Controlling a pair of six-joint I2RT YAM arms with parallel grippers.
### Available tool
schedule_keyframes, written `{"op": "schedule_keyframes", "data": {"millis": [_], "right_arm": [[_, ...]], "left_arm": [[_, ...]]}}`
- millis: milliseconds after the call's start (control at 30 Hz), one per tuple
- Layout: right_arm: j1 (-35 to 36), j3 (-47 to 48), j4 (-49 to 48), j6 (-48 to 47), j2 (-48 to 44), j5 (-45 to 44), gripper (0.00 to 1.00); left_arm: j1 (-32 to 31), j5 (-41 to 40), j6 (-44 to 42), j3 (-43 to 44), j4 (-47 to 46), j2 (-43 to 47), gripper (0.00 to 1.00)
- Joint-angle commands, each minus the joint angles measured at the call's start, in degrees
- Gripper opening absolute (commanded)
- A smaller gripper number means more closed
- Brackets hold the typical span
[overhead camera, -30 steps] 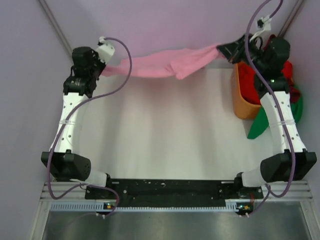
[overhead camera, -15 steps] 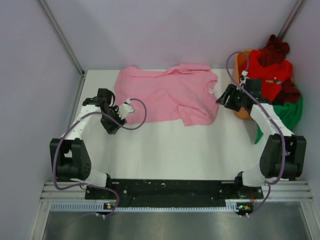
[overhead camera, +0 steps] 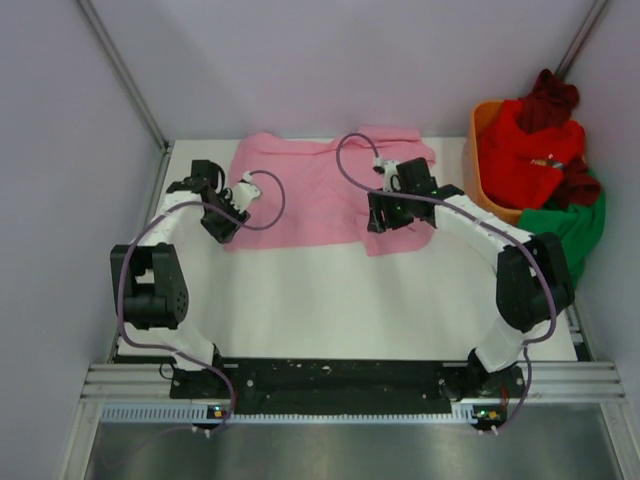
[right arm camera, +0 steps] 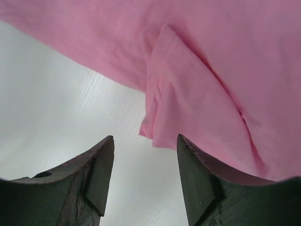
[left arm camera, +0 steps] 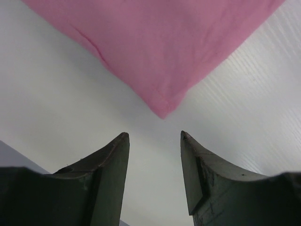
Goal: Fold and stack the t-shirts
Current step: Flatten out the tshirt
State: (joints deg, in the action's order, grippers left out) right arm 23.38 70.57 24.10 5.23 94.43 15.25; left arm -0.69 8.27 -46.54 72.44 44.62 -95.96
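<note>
Starting nearest you: both tools stand open and hold nothing. The left tool (left arm camera: 154, 136) sits just short of the pink t-shirt (overhead camera: 310, 190) hem corner, and the right tool (right arm camera: 146, 139) is over a sleeve. The shirt lies spread along the tabletop (overhead camera: 350, 300) far edge. Judged step: first fold. Next, you must grip both points. No legible writing.

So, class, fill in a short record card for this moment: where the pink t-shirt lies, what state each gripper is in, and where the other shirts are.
pink t-shirt: spread flat at the far side of the table, not yet folded
left gripper: open, empty, facing the shirt's near left corner
right gripper: open, empty, at a sleeve on the shirt's right side
red shirt: piled in the orange basket
maroon shirt: on top of the pile
green shirt: beside the basket
</note>
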Motion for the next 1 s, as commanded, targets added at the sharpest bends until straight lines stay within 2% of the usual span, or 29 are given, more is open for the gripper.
{"op": "schedule_keyframes", "data": {"millis": [0,200,333,467,500,533,700,767,833,900,933,967], "right_arm": [[4.1,3.3,3.0,-3.3,6.0,-3.0,0.56],[6.6,4.8,4.1,-3.6,13.0,-9.3,0.56],[6.6,3.9,5.2,-3.3,14.7,-9.9,0.52],[6.5,3.7,5.3,-3.1,14.7,-12.3,0.11],[6.6,3.8,5.4,-3.3,14.1,-12.8,0.04],[6.6,3.8,5.6,-3.6,13.6,-13.2,0.00],[5.7,4.6,10.3,-4.9,5.6,-14.2,0.00],[4.7,4.7,13.4,-4.4,1.1,-12.4,0.00],[3.9,4.1,18.0,-3.0,-2.9,-10.5,0.00],[3.5,2.3,21.5,-0.2,-6.8,-8.1,0.00],[3.4,1.1,23.0,2.3,-9.6,-6.4,0.00],[3.4,-0.7,24.1,4.2,-10.8,-4.5,0.00]], "left_arm": [[3.2,2.4,5.1,3.9,-3.1,-1.4,0.52],[4.2,1.3,10.1,7.4,-1.6,-5.8,0.52],[4.2,1.9,10.2,5.9,-0.9,-7.4,0.52],[4.2,1.9,10.6,3.1,-3.4,-8.0,0.53],[4.1,2.4,11.0,3.2,-3.1,-8.5,0.53],[4.0,2.8,11.3,3.3,-2.7,-9.1,0.54],[3.7,2.0,11.0,1.5,-2.7,-11.2,0.52],[3.7,1.3,11.0,1.0,-2.8,-12.0,0.45],[3.7,1.3,11.2,1.0,-2.8,-12.6,0.29],[3.7,1.3,11.3,1.1,-2.8,-12.9,0.07],[3.7,1.0,11.2,1.0,-2.8,-12.9,0.00],[3.8,0.6,11.2,1.0,-2.9,-12.8,0.00]]}}
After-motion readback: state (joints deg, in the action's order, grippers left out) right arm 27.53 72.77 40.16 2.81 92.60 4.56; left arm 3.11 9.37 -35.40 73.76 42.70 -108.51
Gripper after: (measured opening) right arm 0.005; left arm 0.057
